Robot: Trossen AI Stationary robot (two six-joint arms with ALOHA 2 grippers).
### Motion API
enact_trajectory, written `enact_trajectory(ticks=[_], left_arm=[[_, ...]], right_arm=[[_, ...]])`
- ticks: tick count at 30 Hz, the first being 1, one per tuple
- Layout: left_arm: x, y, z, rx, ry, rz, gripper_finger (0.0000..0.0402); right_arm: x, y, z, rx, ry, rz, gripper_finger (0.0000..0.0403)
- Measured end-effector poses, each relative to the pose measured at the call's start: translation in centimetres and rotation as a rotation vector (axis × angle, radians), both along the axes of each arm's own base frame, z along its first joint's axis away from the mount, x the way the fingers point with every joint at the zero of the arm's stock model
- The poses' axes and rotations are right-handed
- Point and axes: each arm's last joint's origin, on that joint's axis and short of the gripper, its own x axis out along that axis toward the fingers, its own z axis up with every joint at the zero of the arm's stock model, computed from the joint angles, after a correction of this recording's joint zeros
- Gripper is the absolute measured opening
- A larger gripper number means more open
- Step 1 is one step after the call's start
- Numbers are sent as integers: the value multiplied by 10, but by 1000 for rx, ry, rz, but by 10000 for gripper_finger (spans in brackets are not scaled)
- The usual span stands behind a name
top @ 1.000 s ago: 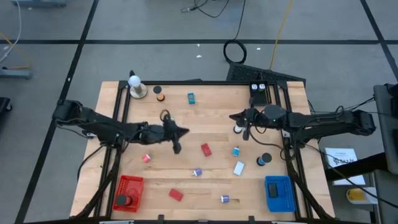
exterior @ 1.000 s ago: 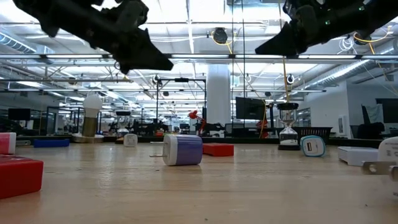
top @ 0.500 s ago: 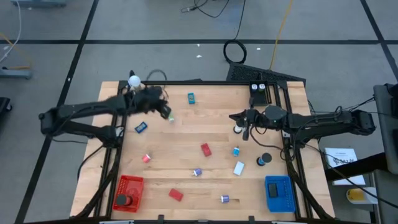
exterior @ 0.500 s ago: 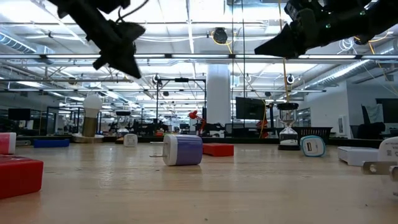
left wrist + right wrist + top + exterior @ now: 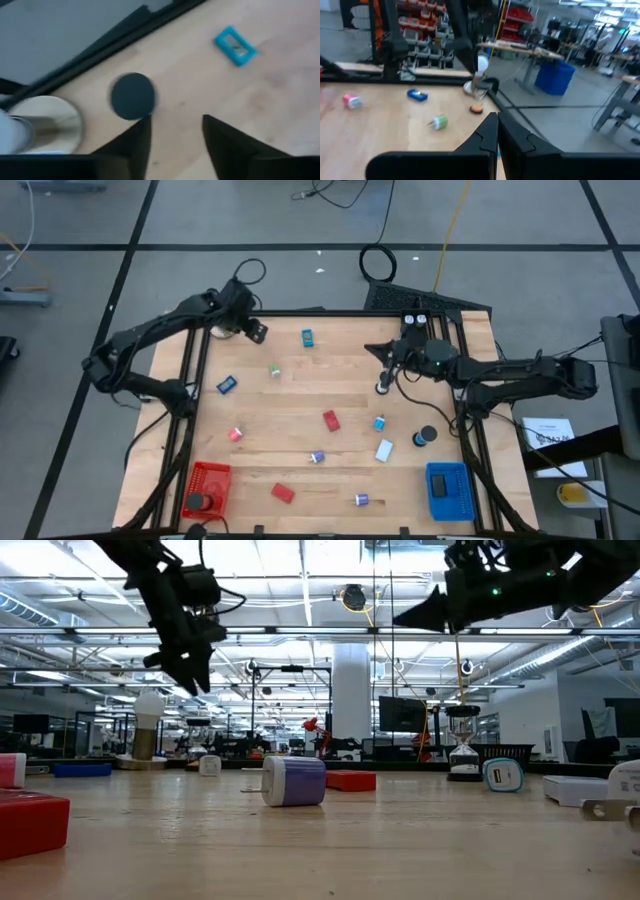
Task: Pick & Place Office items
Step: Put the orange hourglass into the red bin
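Observation:
The office items lie scattered on the wooden table [image 5: 300, 395]: a teal block [image 5: 307, 336], a green bit [image 5: 274, 371], a blue block [image 5: 227, 384], red blocks [image 5: 330, 420], a white block [image 5: 384, 450] and a black roll [image 5: 425, 437]. My left gripper [image 5: 252, 331] hangs open above the far left corner. In its wrist view the fingers [image 5: 172, 135] stand just short of a black disc [image 5: 132, 96] and touch nothing. My right gripper [image 5: 385, 356] is shut and empty, held level above the table's far right part [image 5: 497, 131].
The white ball's tan base [image 5: 47, 120] stands beside the black disc at the far left corner. A red basket [image 5: 208, 488] holding a black piece sits near left. A blue basket [image 5: 448, 490] sits near right. Dark frame rails [image 5: 186, 395] run along both sides.
My left gripper has swung from above the table's middle toward the far left corner, tipping down more steeply. The blue block and green bit that its arm covered now show. My right gripper has shifted slightly toward the far edge and turned to point left.

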Motion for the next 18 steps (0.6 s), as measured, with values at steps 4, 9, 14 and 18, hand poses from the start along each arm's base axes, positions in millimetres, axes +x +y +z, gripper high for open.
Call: enact_trajectory(ticks=[4, 9, 14, 18], left_arm=[[6, 10, 0, -22, 56, 15, 255], [13, 17, -12, -42, 108, 7, 313], [17, 25, -28, -12, 231, 46, 334], [20, 31, -33, 22, 254, 47, 335]], right_arm=[[2, -9, 20, -37, -52, -26, 1], [1, -13, 22, -39, -35, -42, 0], [2, -11, 17, -47, 18, -32, 0], [3, -7, 17, -45, 25, -12, 0]])
